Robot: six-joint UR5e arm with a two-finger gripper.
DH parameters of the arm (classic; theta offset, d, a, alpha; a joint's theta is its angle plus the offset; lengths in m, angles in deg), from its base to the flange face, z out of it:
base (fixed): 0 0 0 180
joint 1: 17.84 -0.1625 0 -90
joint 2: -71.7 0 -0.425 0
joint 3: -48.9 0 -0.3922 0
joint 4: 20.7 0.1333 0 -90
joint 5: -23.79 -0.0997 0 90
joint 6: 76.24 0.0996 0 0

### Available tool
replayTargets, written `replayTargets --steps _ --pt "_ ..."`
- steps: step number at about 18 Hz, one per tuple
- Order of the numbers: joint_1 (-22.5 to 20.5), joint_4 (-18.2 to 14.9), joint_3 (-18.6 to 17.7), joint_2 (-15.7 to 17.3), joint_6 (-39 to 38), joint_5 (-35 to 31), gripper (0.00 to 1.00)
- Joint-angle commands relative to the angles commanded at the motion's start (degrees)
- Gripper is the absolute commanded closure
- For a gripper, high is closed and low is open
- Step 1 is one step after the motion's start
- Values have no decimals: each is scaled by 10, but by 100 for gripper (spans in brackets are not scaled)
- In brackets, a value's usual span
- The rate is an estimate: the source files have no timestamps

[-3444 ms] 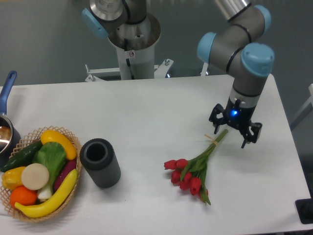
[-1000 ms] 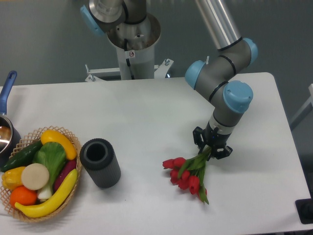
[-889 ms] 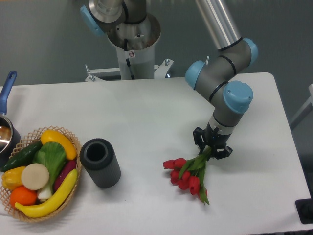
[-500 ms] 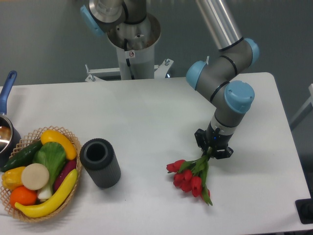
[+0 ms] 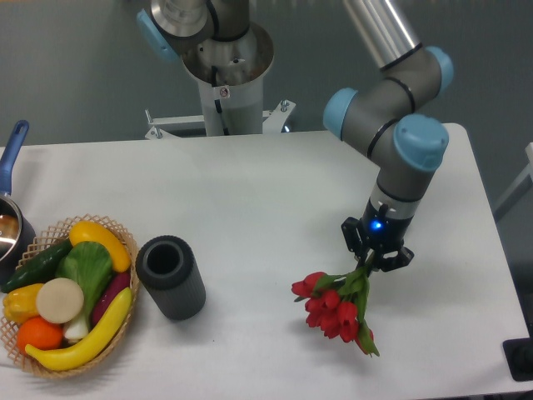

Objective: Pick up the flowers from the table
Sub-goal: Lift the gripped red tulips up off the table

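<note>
The flowers (image 5: 337, 310) are a bunch of red tulips with green leaves, held with the heads pointing to the front left just above the white table (image 5: 250, 192) at the right of centre. My gripper (image 5: 372, 257) is shut on their green stems, behind and to the right of the blooms. The upper ends of the stems are hidden inside the fingers.
A dark grey cylinder (image 5: 171, 277) stands left of the flowers. At the far left a wicker basket (image 5: 60, 296) holds bananas, a green vegetable and other produce. A blue-handled pot (image 5: 10, 208) sits at the left edge. The robot base (image 5: 223, 71) rises behind the table.
My gripper came down over the stems and shut on them. Since then it has risen and shifted right, and the flowers have lifted and swung with it.
</note>
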Motion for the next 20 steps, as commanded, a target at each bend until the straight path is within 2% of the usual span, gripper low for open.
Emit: replayTargets --steps 5,9,12,16,20 --pt "-2 0 36 16 -74 113 76" --pt "-15 0 40 33 -93 188 76" --pt "-22 3 41 33 -102 241 76" --pt "-42 4 40 48 -119 263 76" --pt "-68 4 55 50 -124 356 76"
